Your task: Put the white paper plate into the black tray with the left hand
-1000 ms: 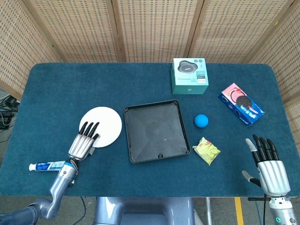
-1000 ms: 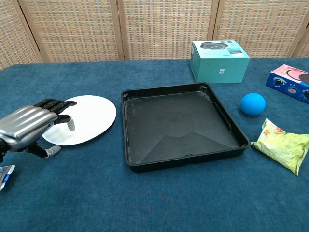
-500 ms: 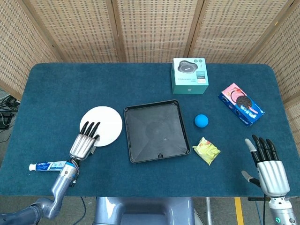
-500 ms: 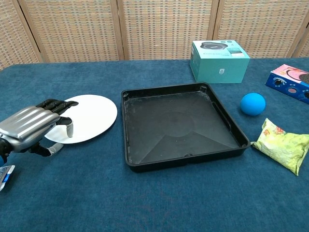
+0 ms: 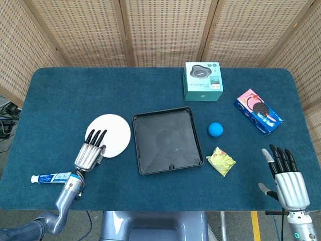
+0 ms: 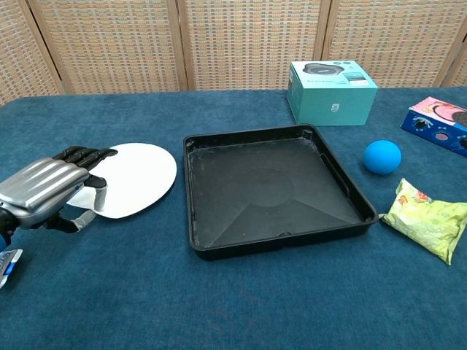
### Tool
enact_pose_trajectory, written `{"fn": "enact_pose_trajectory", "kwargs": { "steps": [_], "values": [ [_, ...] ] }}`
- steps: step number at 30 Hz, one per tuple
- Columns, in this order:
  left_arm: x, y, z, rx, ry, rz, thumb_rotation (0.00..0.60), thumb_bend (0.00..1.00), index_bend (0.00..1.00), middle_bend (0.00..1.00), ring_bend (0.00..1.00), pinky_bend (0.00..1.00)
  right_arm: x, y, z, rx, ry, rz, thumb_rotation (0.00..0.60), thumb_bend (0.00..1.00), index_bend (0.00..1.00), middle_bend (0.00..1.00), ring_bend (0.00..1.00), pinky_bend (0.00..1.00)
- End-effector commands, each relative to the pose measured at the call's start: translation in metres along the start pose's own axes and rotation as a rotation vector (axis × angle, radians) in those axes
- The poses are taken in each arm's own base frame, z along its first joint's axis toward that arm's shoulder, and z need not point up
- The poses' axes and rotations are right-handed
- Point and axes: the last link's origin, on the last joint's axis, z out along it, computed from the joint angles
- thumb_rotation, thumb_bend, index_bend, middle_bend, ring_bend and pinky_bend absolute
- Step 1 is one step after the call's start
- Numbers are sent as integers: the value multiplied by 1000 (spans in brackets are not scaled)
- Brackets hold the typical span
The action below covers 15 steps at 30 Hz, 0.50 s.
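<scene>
Left hand: fingers over plate's near-left edge, grasp cannot be confirmed | white paper plate: on table, left of black tray | tray empty; lift and transfer outstanding.

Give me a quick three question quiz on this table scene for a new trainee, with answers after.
1. True or false: the white paper plate already lies inside the black tray.
2. Which hand is at the plate's edge: A left hand, B right hand?
3. Fill in: the blue ball lies to the ____ of the tray in the head view.

Key: 1 false; 2 A; 3 right.
</scene>
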Motion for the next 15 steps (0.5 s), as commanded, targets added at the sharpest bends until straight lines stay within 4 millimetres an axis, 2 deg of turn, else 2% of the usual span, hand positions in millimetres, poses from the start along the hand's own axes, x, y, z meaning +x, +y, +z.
{"fn": "enact_pose_trajectory", "kwargs": {
  "steps": [1, 11, 15],
  "values": [
    [2, 1, 0, -1, 23, -8, 600, 509, 658, 0, 0, 0, 0, 0, 0, 1, -1, -1, 600, 152, 58, 0, 0, 0],
    [13, 0, 2, -14, 123, -31, 600, 518, 692, 0, 0, 0, 0, 0, 0, -1, -1, -1, 600, 152, 58, 0, 0, 0],
    [19, 1, 3, -28, 171, -45, 600, 559, 708, 0, 0, 0, 0, -1, 0, 0, 0, -1, 600, 152, 58, 0, 0, 0]
  ]
}}
